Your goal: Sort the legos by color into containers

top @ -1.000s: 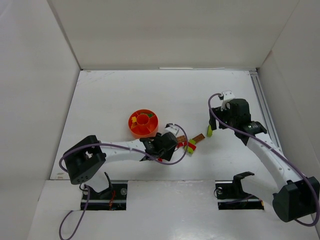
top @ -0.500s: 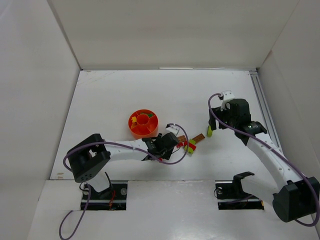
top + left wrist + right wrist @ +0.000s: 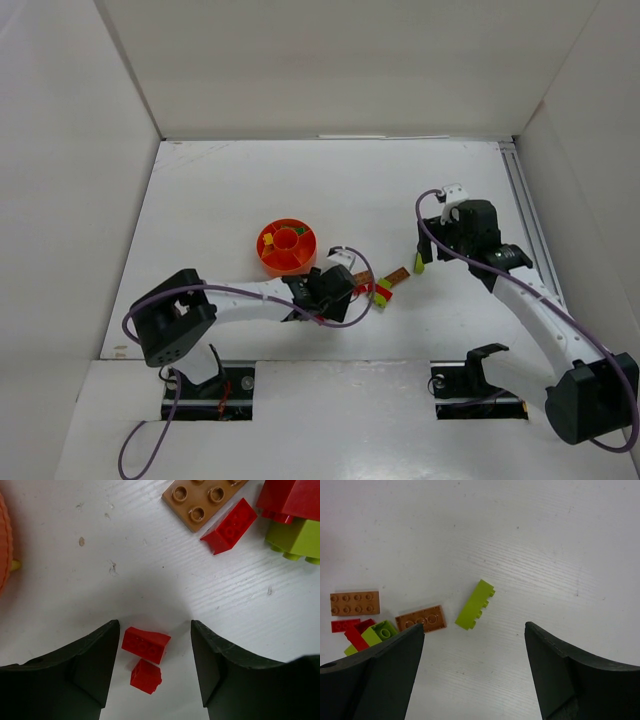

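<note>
My left gripper is open and low over the table, with two small red legos lying loose between its jaws. Beyond it lie a brown plate, a red sloped lego, another red lego and a lime lego. The red-orange bowl holds a few legos and stands just left of the left gripper. My right gripper is open and empty above a lime-yellow lego, which also shows in the top view.
In the right wrist view, two brown plates and a red-and-lime cluster lie left of the lime lego. White walls enclose the table. A metal rail runs along the right edge.
The left arm has shifted slightly, with its gripper staying by the red legos. The right gripper has barely moved. Nothing was taken hold of or let go.
</note>
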Controlling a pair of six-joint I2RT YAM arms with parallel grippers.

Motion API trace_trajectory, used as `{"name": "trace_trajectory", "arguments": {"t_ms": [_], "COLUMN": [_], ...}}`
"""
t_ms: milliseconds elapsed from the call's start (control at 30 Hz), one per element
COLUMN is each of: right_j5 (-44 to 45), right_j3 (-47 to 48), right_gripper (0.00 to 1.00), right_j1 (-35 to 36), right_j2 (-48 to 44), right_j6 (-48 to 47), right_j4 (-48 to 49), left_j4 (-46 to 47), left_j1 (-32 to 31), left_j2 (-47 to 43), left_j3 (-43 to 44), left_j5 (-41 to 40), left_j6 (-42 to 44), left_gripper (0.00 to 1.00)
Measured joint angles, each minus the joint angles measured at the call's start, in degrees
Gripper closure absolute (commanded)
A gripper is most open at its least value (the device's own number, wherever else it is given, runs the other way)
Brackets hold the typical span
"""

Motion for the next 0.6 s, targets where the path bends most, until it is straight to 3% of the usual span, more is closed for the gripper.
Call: {"name": "trace_trajectory", "arguments": {"t_ms": [200,367,600], "right_j5": [0.0,0.0,0.0], "right_j3": [-1.0,-1.1,-1.1], "right_gripper": [0.14,0.14,0.14], "right_j1": [0.0,-0.4,-0.7], "right_j2": [0.0,0.0,-0.5], "right_j6": [0.0,0.0,0.0], "right_j4": [-0.1,-0.1,-0.1], "left_j4": [-0.8,-1.3,-3.4], "left_j1": [-0.1,-0.1,-1.5], "left_j2": [-1.9,-2.3,-1.1], "left_j3": [-1.6,-1.9,-0.4], "left_j5": [0.8,0.4,-1.6], "left_j6": [-3.2,-5.2,-6.7], "left_gripper": [0.49,0.62,0.65]}}
